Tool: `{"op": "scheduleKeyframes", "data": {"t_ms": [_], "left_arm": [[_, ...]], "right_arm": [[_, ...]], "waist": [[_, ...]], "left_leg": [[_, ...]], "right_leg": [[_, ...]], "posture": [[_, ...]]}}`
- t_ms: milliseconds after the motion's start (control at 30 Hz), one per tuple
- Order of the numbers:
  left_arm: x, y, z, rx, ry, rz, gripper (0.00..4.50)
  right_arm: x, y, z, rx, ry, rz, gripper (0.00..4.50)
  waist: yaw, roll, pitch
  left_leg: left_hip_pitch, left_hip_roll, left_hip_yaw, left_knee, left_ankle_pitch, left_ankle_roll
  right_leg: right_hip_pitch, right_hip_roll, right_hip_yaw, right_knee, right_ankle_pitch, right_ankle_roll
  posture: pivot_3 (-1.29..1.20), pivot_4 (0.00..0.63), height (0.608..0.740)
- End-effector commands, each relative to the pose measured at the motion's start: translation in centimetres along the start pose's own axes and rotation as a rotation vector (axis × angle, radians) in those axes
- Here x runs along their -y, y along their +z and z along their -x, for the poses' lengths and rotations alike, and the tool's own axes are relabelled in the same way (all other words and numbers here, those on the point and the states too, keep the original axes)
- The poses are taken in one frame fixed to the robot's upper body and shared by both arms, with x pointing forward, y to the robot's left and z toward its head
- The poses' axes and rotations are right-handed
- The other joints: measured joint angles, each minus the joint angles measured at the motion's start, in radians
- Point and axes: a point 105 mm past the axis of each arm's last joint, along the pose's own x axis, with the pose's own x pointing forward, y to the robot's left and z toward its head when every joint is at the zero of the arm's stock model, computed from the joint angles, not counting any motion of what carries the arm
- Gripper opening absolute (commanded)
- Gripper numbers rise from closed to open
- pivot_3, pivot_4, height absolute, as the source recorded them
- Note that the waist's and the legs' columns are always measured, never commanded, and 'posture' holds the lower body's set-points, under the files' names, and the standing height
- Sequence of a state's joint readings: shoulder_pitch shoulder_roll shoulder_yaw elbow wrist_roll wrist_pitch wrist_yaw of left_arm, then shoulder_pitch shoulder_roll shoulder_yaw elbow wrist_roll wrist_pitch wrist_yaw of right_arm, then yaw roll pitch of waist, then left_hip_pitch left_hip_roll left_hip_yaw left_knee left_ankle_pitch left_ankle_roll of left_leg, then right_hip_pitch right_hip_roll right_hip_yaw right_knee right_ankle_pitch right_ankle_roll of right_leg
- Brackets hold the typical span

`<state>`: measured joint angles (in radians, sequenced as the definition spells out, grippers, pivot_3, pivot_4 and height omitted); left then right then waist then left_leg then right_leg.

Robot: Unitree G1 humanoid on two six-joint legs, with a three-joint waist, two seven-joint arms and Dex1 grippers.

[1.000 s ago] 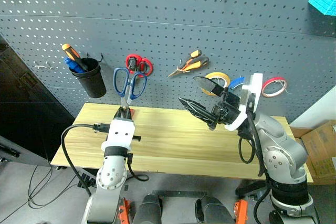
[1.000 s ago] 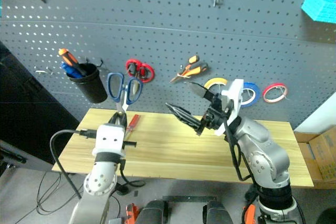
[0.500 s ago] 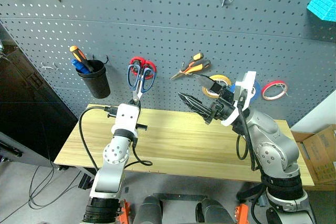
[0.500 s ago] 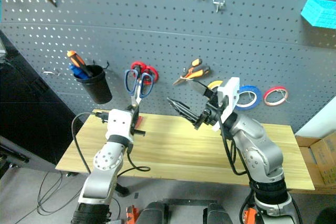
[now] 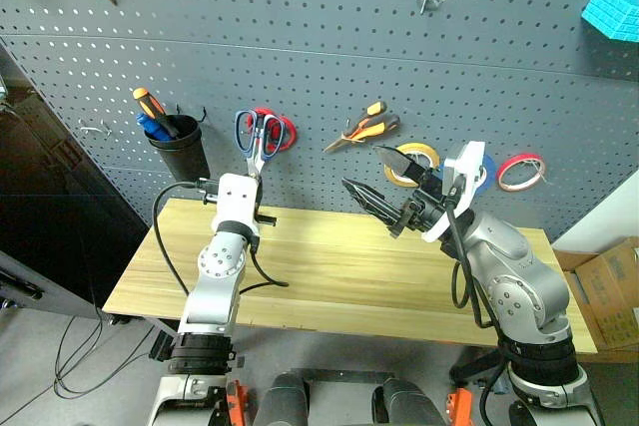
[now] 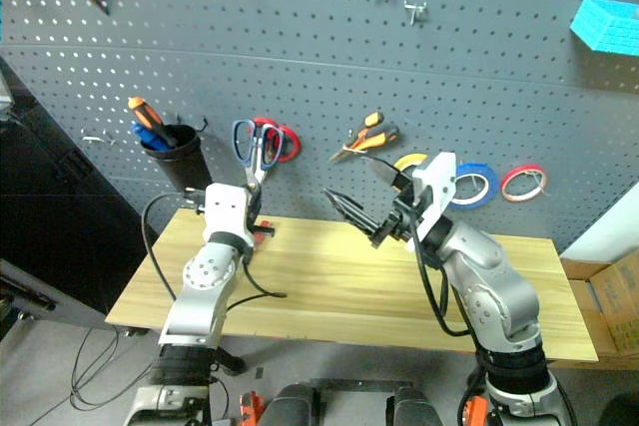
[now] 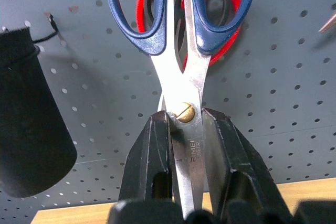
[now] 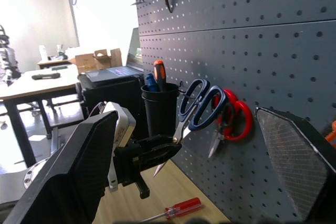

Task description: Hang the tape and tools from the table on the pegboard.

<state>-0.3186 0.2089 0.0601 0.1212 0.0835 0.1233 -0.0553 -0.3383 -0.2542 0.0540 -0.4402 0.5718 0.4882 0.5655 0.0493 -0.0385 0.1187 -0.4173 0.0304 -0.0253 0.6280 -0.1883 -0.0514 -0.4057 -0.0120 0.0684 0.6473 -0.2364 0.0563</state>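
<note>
1. Steel blades, plastic loops: the scissors [image 7: 181, 77] are pinched at the pivot screw by the left gripper [image 5: 252, 180], its two black fingers closed on the blades, handle loops pointing up at twelve o'clock toward the pegboard [image 5: 319, 57].

2. Handling call: rigid and fairly light, but smooth metal is slippery, so the blades could swivel about the pivot if the loops knock a hook. Holding low at the screw looks sensible, since both blue loops stay free to take a peg.

3. In the left wrist view the blue loops overlap a red-handled pair [image 7: 220, 19] already hanging behind them; whether they touch, I can't tell.

4. Over at three o'clock from the scissors, the right gripper [image 5: 377, 185] hangs above the table [image 5: 319, 276] with its jaws spread wide, nothing between them.

5. Orange-handled pliers [image 5: 361, 127] are on the board, at one o'clock from that open gripper. Blue tape [image 6: 469, 185] hangs just beyond it, between a yellow roll [image 5: 419, 152] and a red roll [image 5: 521, 169].

6. Black cup [image 5: 180, 147] with screwdrivers sits at nine o'clock from the scissors, and a small red screwdriver [image 8: 176, 209] lies on the tabletop near the board.

7. My read: the loop opening is wide and forgiving, but thin plastic rims can snag, so a straight approach matters.
</note>
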Motion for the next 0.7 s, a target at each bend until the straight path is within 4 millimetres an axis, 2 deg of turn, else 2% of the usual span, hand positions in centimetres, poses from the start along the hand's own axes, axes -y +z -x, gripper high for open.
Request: {"op": "scheduleKeyframes", "data": {"t_ms": [33, 100, 267, 467, 500, 600, 700], "left_arm": [[-0.2, 1.2, -0.9, 0.039, -0.005, 0.006, 0.49], [0.0, 1.2, -1.2, 0.043, -0.018, 0.013, 0.49], [0.6, 1.3, -1.2, 0.054, -0.051, 0.019, 2.14], [0.7, -0.1, -0.5, 0.001, -0.061, 0.014, 4.28], [0.7, -0.5, -0.2, -0.011, -0.069, 0.012, 4.47], [0.5, -1.5, 0.8, -0.052, -0.08, 0.003, 4.47], [-0.3, -2.9, 2.1, -0.116, -0.077, -0.013, 4.47]], "right_arm": [[-0.4, 1.7, 0.0, 0.056, 0.013, 0.053, 4.5], [-0.4, 1.7, 0.0, 0.053, 0.013, 0.052, 4.5], [-0.5, 1.6, 0.0, 0.05, 0.011, 0.053, 4.5], [-0.6, 1.3, 0.4, 0.036, -0.002, 0.046, 4.5], [-0.6, 1.1, 0.5, 0.028, -0.003, 0.045, 4.5], [-0.9, 0.3, 0.8, -0.015, 0.003, 0.048, 4.5], [-1.2, -1.8, 1.3, -0.147, 0.03, 0.094, 4.5]], "waist": [[-0.001, 0.0, 0.0], [-0.001, 0.0, 0.0], [-0.003, 0.0, 0.0], [-0.005, 0.0, 0.0], [-0.006, 0.0, 0.0], [-0.015, 0.0, 0.0], [-0.026, 0.0, 0.0]], "left_leg": [[0.0, 0.0, 0.0, 0.0, 0.0, 0.0], [0.0, 0.0, 0.0, 0.0, 0.0, 0.0], [0.0, 0.0, 0.0, 0.0, 0.0, 0.0], [0.0, 0.0, 0.0, 0.0, 0.0, 0.0], [0.0, 0.0, 0.0, 0.0, 0.0, 0.0], [0.0, 0.0, 0.0, 0.0, 0.0, 0.0], [0.0, 0.001, 0.0, 0.0, 0.0, 0.0]], "right_leg": [[0.0, 0.0, 0.0, 0.0, 0.0, 0.0], [0.0, 0.0, 0.0, 0.0, 0.0, 0.0], [0.0, 0.0, 0.001, 0.0, 0.0, 0.0], [0.0, 0.0, 0.001, 0.0, 0.0, 0.0], [0.0, 0.0, 0.001, 0.0, 0.0, 0.0], [0.0, 0.0, 0.001, 0.0, 0.0, 0.0], [0.0, 0.0, 0.001, 0.0, -0.001, -0.001]], "posture": [[0.12, 0.053, 0.74], [0.12, 0.056, 0.74], [0.11, 0.062, 0.74], [0.11, 0.076, 0.74], [0.11, 0.08, 0.74], [0.11, 0.09, 0.74], [0.1, 0.099, 0.74]]}}
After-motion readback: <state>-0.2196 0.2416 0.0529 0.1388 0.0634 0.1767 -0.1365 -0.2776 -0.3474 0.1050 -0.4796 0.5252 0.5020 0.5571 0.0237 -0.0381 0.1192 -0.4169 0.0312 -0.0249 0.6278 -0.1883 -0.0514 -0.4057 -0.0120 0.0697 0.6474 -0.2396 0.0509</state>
